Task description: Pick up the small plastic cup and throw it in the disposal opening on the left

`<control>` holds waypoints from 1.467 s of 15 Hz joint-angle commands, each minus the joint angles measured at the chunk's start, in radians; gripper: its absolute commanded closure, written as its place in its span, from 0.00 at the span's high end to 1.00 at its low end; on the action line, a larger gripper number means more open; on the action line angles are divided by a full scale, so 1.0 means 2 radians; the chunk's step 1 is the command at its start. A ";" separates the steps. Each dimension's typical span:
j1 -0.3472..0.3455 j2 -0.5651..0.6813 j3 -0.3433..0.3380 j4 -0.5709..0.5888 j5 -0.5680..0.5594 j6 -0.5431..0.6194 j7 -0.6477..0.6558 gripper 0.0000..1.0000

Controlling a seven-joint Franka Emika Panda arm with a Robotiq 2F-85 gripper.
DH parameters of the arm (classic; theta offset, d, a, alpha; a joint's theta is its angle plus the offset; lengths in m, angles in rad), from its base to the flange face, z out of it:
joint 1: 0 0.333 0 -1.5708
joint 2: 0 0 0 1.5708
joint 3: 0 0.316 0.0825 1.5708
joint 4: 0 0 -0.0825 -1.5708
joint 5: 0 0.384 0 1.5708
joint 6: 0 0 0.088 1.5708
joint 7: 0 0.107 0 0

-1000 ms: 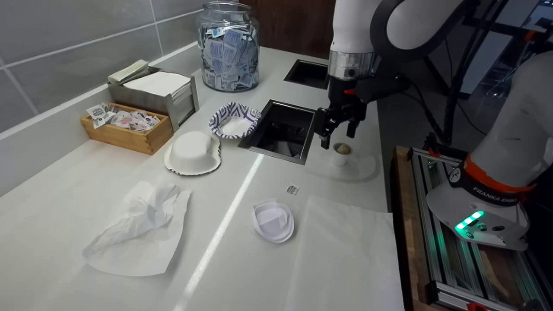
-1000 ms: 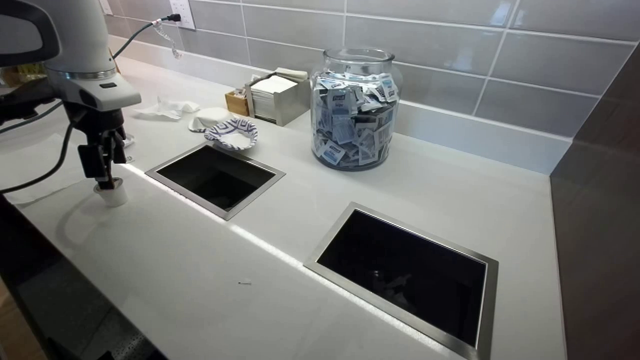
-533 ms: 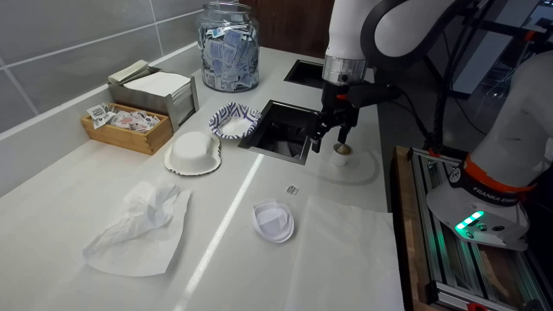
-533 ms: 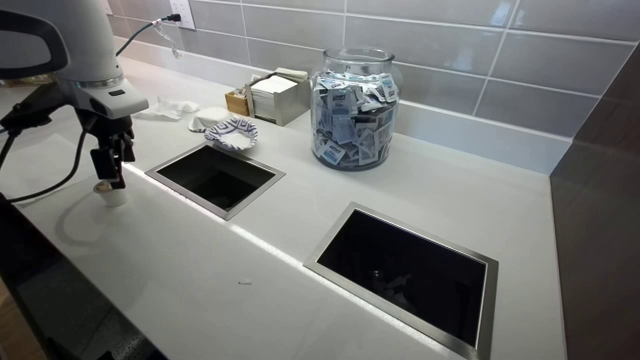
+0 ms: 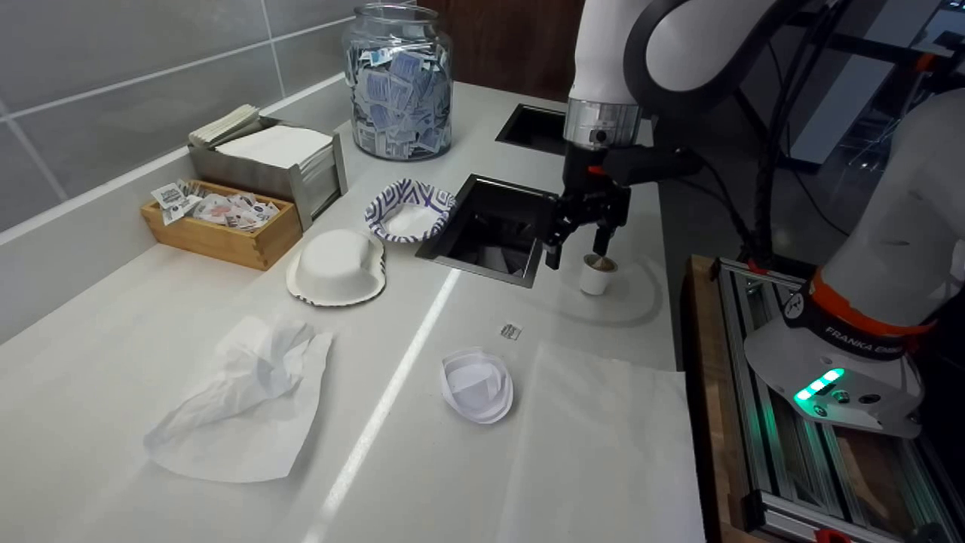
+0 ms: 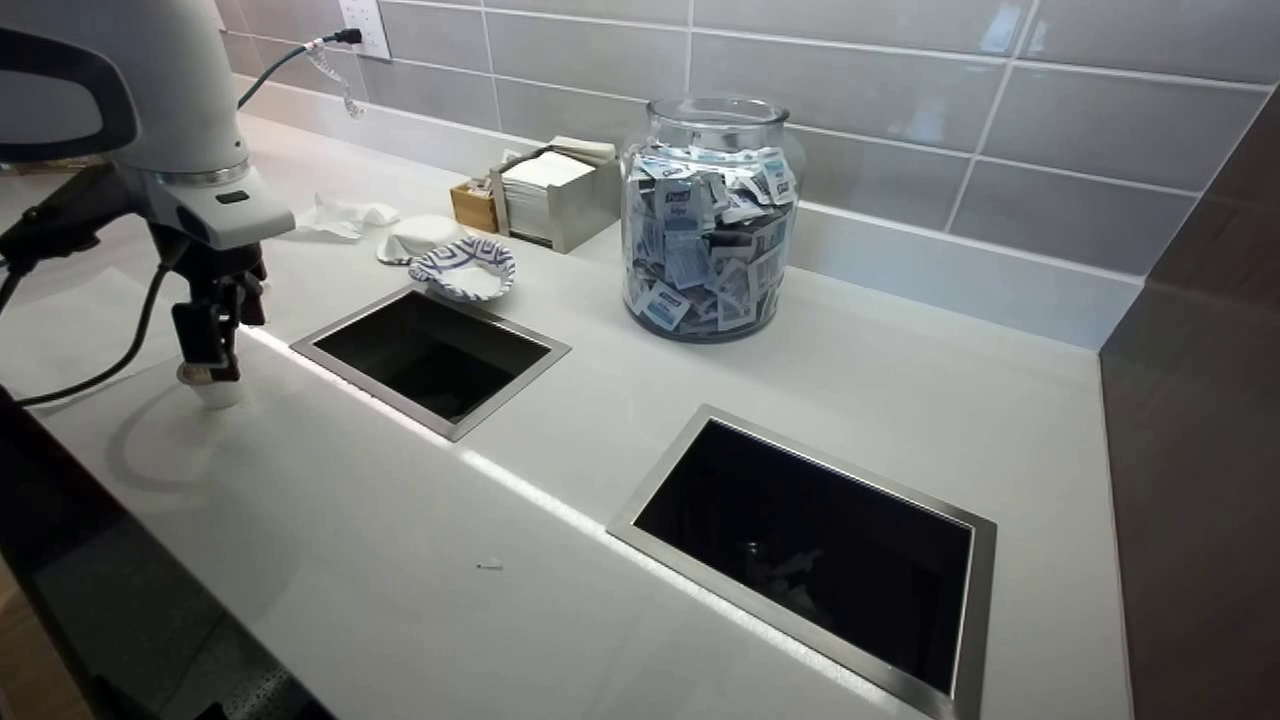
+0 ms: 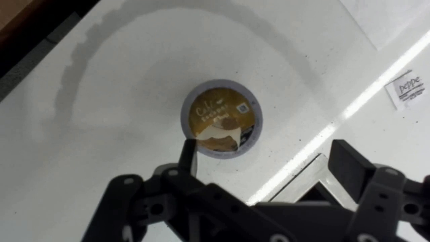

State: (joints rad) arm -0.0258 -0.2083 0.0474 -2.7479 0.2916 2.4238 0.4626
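Note:
The small plastic cup [image 5: 595,282] is white with a brown-gold torn lid and stands upright on the counter. It also shows in an exterior view [image 6: 220,396], partly behind a finger, and from above in the wrist view [image 7: 218,101]. My gripper [image 7: 265,148] is open and empty, also seen above the counter in an exterior view [image 5: 577,252]. In the wrist view its left fingertip overlaps the cup's near edge; I cannot tell if they touch. The disposal opening's metal rim [image 6: 512,391] lies beside the cup and shows under the jaws in the wrist view [image 7: 310,171].
A farther opening has a metal rim [image 6: 666,468]. A patterned bowl [image 5: 411,219] touches the near opening's edge, with an overturned bowl [image 5: 337,264] beside it. A glass jar [image 6: 705,240], napkin holder [image 5: 320,177], pepper packet [image 5: 510,331] and crumpled paper [image 5: 249,400] lie around.
My gripper has moved sideways toward the near opening, then lowered slightly. The cup has shifted a little within the last half second. The gripper has stayed open.

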 commanded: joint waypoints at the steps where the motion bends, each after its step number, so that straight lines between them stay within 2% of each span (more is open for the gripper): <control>1: -0.006 0.001 -0.003 0.001 -0.014 -0.039 0.023 1.00; 7: -0.011 0.001 -0.005 0.001 -0.013 -0.069 0.023 1.00; 18: -0.008 0.018 -0.009 0.000 -0.004 -0.045 -0.004 1.00; 22: -0.007 0.024 -0.011 0.001 -0.001 -0.033 -0.017 0.96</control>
State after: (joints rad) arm -0.0467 -0.1818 0.0384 -2.7477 0.2831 2.3299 0.4624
